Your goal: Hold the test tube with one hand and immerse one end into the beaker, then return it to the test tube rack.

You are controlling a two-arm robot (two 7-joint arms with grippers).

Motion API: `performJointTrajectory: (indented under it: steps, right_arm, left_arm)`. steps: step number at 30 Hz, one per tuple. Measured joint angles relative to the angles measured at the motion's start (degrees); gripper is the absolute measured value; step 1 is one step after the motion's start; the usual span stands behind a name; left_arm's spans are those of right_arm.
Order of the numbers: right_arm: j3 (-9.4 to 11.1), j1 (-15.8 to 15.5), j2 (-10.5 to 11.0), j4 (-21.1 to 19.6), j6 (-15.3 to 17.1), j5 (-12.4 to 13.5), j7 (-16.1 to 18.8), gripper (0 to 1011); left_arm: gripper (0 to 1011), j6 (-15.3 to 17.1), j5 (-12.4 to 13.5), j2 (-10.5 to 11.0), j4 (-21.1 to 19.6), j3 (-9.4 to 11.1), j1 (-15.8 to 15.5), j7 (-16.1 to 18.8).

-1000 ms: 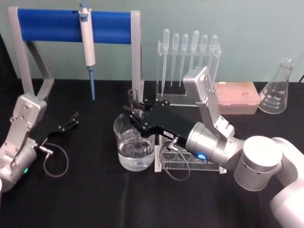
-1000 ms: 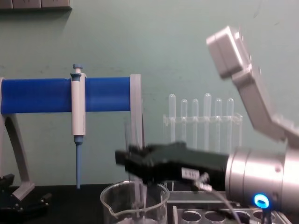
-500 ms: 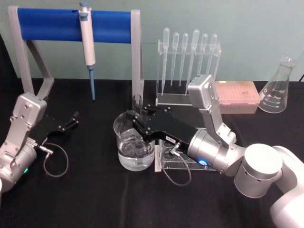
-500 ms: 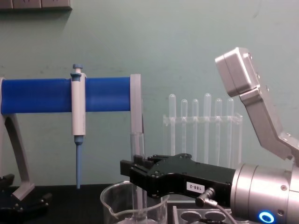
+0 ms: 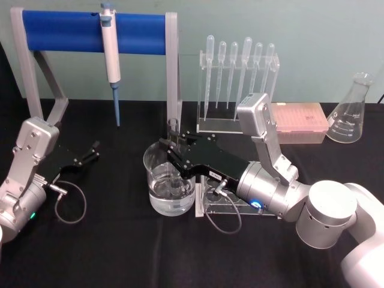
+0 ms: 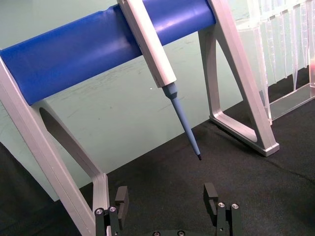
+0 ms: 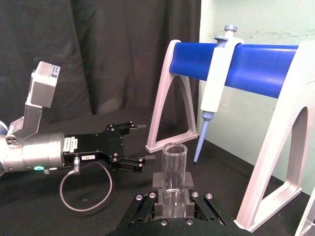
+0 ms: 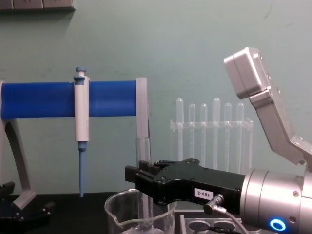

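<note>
Blue and big, one bar stand (image 5: 90,31) holds one pipettor (image 5: 110,48) at the back. One flask (image 5: 350,111) sits far right, and six thin pipettes (image 5: 237,66) stand behind. One glass beaker (image 5: 153,180) sits just left of the rack (image 5: 237,207). The right gripper (image 5: 171,153) reaches over it, with its fingers pinching one test tube (image 5: 173,127) upright. The tube's lower end is inside the beaker. The left gripper (image 6: 166,196) rests far left, fingers spread.

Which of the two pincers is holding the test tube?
The right pincer, shut on the test tube upright in the beaker; the left pincer, at far left, is open and empty.
</note>
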Motion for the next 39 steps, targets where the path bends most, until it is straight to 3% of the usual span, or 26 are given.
performJointTrajectory:
  steps: [39]
  right_arm:
    - [-0.04, 0.09, 0.05, -0.08, 0.11, -0.01, -0.07, 225]
  left_arm:
    - [1000, 0.0, 0.0, 0.0, 0.0, 0.0, 0.0, 0.0]
